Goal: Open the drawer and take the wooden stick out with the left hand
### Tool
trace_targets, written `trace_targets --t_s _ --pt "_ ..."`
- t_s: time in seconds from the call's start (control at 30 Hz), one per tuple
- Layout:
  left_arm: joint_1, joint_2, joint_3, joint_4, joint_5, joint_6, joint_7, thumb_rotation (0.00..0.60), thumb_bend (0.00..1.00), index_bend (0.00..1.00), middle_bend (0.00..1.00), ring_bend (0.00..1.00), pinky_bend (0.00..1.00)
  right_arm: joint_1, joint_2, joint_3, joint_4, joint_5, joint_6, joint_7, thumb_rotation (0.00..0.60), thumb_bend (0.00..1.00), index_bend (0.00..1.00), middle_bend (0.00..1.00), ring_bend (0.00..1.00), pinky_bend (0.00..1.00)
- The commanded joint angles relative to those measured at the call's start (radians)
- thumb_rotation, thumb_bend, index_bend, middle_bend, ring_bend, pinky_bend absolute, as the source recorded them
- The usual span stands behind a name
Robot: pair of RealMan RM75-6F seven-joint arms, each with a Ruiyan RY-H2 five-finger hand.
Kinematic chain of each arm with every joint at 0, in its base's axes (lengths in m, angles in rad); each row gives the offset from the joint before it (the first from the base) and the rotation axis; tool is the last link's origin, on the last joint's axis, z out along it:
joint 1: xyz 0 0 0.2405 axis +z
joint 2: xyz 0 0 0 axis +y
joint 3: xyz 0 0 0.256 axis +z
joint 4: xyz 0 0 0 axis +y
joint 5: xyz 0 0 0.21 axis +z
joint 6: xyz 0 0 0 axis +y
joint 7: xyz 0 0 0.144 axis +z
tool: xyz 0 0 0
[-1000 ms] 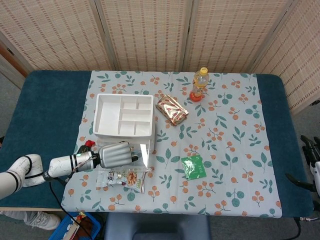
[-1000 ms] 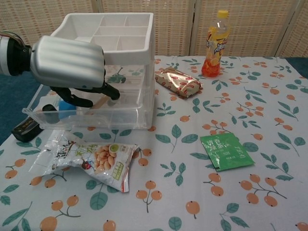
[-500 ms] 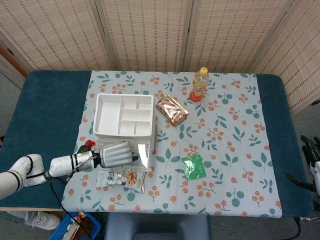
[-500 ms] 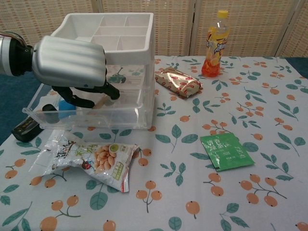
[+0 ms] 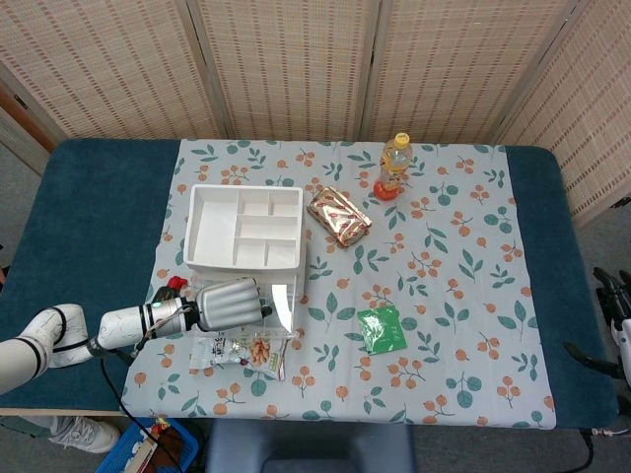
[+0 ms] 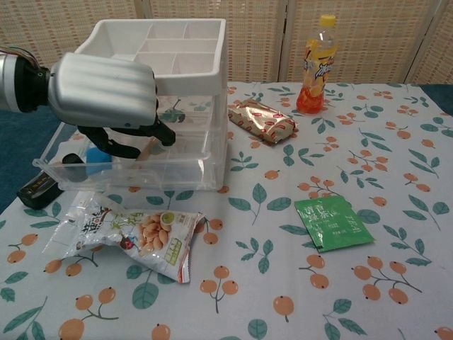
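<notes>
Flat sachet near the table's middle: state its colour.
Green, with white print. The flat sachet shows best in the chest view.

Even, bright, diffuse lighting in both views; shadows soft and short. Focus sharp throughout. Faint glare on the clear drawer (image 6: 134, 166).

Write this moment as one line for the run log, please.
drawer: pulled open | left hand: fingers down inside drawer, at wooden stick | stick: not out yet | right hand: open, at right edge of head view

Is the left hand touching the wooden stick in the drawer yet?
Touching. In the chest view the left hand reaches into the open drawer, its fingers closed around the wooden stick.
</notes>
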Motion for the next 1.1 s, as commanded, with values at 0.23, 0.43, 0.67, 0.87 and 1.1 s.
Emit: trace_targets --t_s 0.23,0.43,0.67,0.87,1.1 --pt "-0.001 -0.003 0.001 0.004 -0.007 -0.006 -0.006 0.6 0.34 0.53 0.88 1.0 1.0 0.0 0.0 0.001 0.0 0.001 0.0 -0.001 0.6 0.12 0.0 0.13 0.08 0.13" --pt "-0.001 -0.003 0.001 0.003 -0.01 -0.001 -0.012 0.6 0.34 0.57 0.88 1.0 1.0 -0.001 0.0 0.001 -0.003 0.001 0.001 -0.003 0.6 0.11 0.0 0.13 0.08 0.13" --pt "0.002 -0.006 0.003 0.005 -0.014 -0.001 -0.013 0.6 0.34 0.6 0.88 1.0 1.0 -0.002 0.0 0.001 -0.004 0.001 0.003 -0.005 0.6 0.12 0.0 0.13 0.08 0.13" --pt "0.004 -0.008 0.001 0.008 -0.018 0.005 -0.02 0.6 0.34 0.61 0.88 1.0 1.0 -0.003 0.0 0.002 -0.005 0.001 0.004 -0.006 0.6 0.12 0.0 0.13 0.08 0.13" --pt "0.009 0.002 -0.008 0.003 -0.031 0.015 -0.023 0.6 0.34 0.63 0.88 1.0 1.0 -0.003 0.0 0.002 -0.005 0.001 0.005 -0.006 0.6 0.11 0.0 0.13 0.08 0.13"
